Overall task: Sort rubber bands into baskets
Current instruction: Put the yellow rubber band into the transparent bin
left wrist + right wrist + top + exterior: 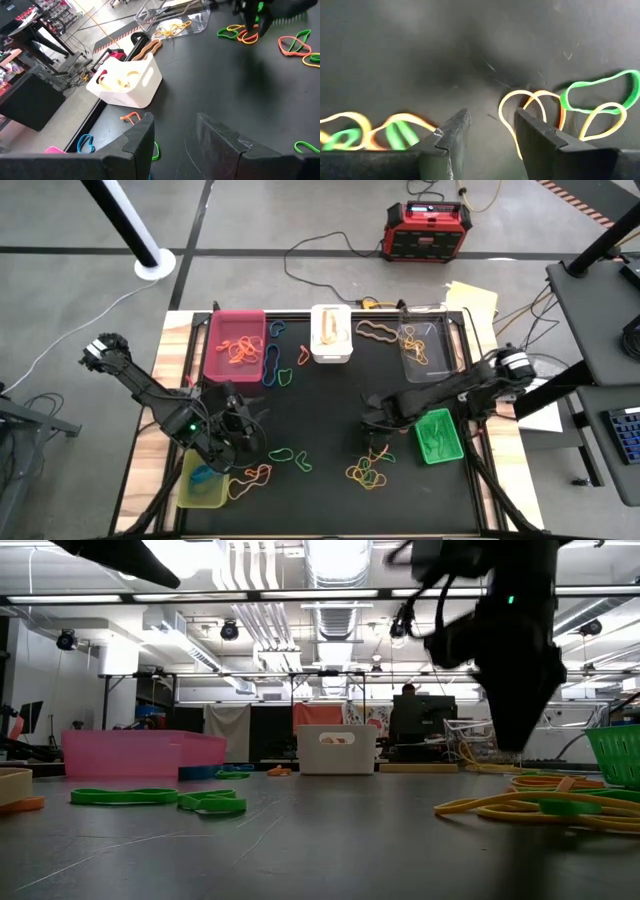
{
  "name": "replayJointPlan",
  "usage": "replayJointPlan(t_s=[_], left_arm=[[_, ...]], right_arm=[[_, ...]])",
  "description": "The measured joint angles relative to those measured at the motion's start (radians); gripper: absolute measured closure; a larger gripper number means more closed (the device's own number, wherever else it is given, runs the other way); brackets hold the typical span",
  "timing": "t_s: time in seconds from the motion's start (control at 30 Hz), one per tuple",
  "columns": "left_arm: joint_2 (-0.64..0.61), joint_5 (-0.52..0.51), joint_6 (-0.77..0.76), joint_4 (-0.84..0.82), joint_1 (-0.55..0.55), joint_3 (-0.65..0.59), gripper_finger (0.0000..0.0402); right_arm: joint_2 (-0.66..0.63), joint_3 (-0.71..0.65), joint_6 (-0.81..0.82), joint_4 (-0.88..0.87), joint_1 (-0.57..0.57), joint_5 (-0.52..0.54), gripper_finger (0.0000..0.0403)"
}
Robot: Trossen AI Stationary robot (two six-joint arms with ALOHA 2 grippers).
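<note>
— What lies beyond my tabletop (330,420)?
— Grey floor, with a red-and-black power box (428,230) just past its far edge.
— And overhead?
— Ceiling lights (340,560) and ducts.

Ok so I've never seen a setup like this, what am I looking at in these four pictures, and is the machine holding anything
It is a two-armed robot sorting rubber bands by colour into small baskets. One camera looks straight down, one sits at table height, and one rides on each wrist. From above, the left gripper hovers beside the yellow-green basket; its fingers stand apart with nothing between them. The right gripper is low over a tangle of yellow, orange and green bands, fingers apart with the bare mat between them, so nothing is held. Along the far edge stand pink, white and clear baskets; a green one is by the right arm.
</note>
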Motion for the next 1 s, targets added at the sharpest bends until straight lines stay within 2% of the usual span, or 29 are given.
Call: replayJointPlan(t_s=[0.17,0.47,0.63,0.8,1.0], left_arm=[[0.000,0.000,0.000,0.025,0.000,-0.036,0.0270],[0.000,-0.026,0.000,0.059,0.012,-0.077,0.0270],[0.000,-0.027,0.000,0.062,0.013,-0.077,0.0270],[0.000,-0.027,0.000,0.066,0.013,-0.077,0.0270],[0.000,-0.027,0.000,0.070,0.013,-0.077,0.0270]], right_arm=[[0.078,0.000,-0.014,-0.001,-0.012,-0.053,0.0250],[0.123,0.001,-0.063,0.018,-0.030,-0.052,0.0269],[0.126,0.001,-0.124,0.053,-0.051,-0.061,0.0306],[0.126,0.001,-0.188,0.076,-0.063,-0.069,0.0380],[0.106,0.000,-0.212,0.135,-0.061,-0.040,0.0394]])
